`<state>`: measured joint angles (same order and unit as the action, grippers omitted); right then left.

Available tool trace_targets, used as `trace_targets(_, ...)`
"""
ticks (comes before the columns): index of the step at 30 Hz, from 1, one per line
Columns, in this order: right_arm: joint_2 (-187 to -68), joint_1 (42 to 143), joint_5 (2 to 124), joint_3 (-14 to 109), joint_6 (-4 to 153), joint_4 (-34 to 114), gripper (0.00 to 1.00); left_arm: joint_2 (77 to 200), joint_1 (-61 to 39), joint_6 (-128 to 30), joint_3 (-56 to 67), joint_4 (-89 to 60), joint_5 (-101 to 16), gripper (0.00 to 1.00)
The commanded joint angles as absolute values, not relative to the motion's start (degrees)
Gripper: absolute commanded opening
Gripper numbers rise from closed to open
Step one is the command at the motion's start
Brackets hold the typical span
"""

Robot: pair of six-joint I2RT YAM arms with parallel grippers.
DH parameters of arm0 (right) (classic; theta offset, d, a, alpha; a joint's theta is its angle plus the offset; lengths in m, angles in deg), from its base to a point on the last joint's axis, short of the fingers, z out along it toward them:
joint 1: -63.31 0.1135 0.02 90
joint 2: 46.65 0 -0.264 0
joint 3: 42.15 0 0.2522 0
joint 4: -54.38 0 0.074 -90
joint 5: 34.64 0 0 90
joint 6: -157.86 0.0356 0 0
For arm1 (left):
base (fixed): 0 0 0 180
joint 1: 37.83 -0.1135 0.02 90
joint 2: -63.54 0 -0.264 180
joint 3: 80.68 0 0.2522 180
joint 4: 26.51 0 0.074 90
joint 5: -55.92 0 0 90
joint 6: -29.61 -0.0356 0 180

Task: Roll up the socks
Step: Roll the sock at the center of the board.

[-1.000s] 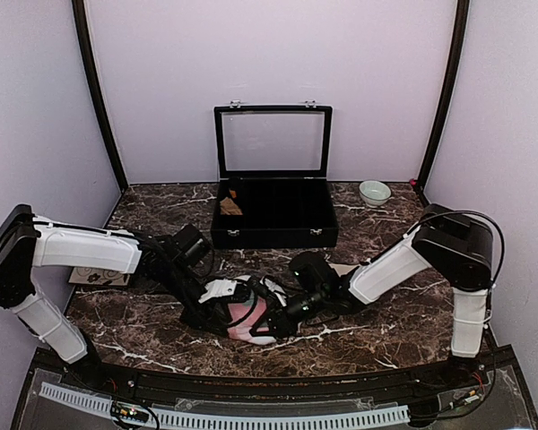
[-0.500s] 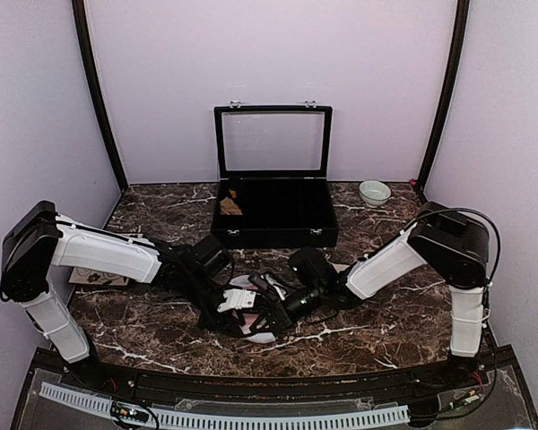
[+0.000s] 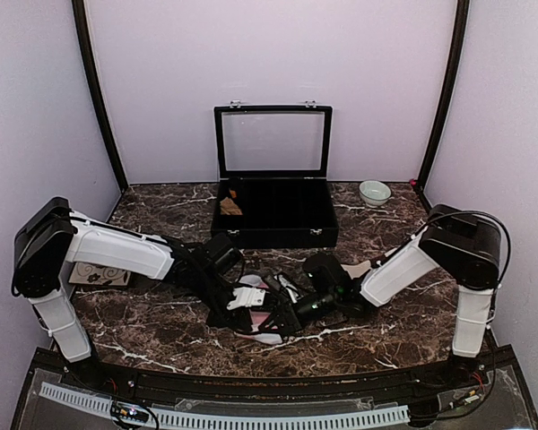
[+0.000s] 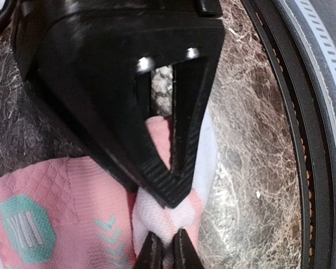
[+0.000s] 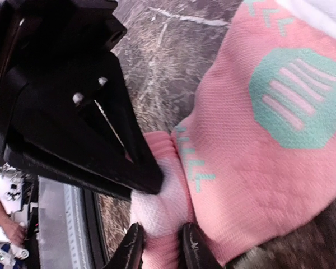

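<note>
The pink sock (image 4: 56,190) with mint-green patches lies at the table's front centre (image 3: 265,335), mostly covered by both grippers. My left gripper (image 4: 168,253) is shut on a bunched white-and-pink fold at the sock's end. My right gripper (image 5: 161,246) pinches the same fold from the other side, with the fabric bulging above its fingers. In the top view the left gripper (image 3: 258,313) and right gripper (image 3: 280,312) meet tip to tip over the sock. A cream-beige strip (image 3: 366,266), apparently the other sock, shows behind the right forearm.
An open black case (image 3: 274,224) with a small tan-brown bundle (image 3: 230,206) inside stands behind the grippers. A pale bowl (image 3: 374,192) sits at the back right. A patterned card (image 3: 99,275) lies under the left arm. The table's front rail (image 4: 319,140) runs close by.
My left arm has swung in toward the centre and its gripper has closed on the sock's end beside the right gripper. The right gripper has shifted slightly right. Less of the sock shows.
</note>
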<state>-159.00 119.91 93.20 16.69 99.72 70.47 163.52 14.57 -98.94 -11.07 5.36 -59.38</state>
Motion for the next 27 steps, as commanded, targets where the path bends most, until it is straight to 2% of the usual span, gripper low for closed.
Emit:
trace_targets(1,-154.82,120.42,82.75,8.07,96.46,62.41,0.28,169.53,12.18,-99.56,-9.22,13.72,-59.23,0.06)
trace_targets(2,-152.61,120.55,81.12,6.35,95.44,64.34,0.38,170.86,11.05,-99.5,-7.86,15.51,-61.29,0.05)
trace_targets(3,-150.14,120.67,79.84,4.31,94.46,66.49,0.83,172.19,9.81,-99.45,-6.71,16.94,-63.36,0.06)
trace_targets(4,-147.81,120.82,78.39,2.37,93.29,68.57,0.97,173.46,8.71,-99.5,-5.33,18.81,-65.07,0.06)
trace_targets(9,-139.53,121.65,72.97,-2.75,86.44,70.77,0.99,177.04,6.07,-100.14,-2.9,22.0,-68.35,0.06)
trace_targets(17,-129.5,126.93,52.23,0.73,72.5,62.75,0.99,179.97,4.72,-101.14,-0.2,25.56,-69.62,0.08)
trace_targets(21,-126.75,126.75,41.66,-0.43,69.97,65.21,0.99,181.4,4.14,-101.19,0.77,26.52,-69.83,0.08)
trace_targets(23,-123.76,125.98,34.19,-4.25,71.15,72.68,0.99,181.65,4.11,-101.1,1.0,26.75,-69.85,0.08)
trace_targets(25,-122.2,124.27,35.75,-7.79,72.14,80.38,1.0,181.74,4.01,-100.96,0.96,26.73,-69.87,0.08)
trace_targets(27,-124.23,123.74,37.85,-5.7,69.3,76.96,0.99,181.83,3.86,-100.99,1.09,26.99,-69.99,0.08)
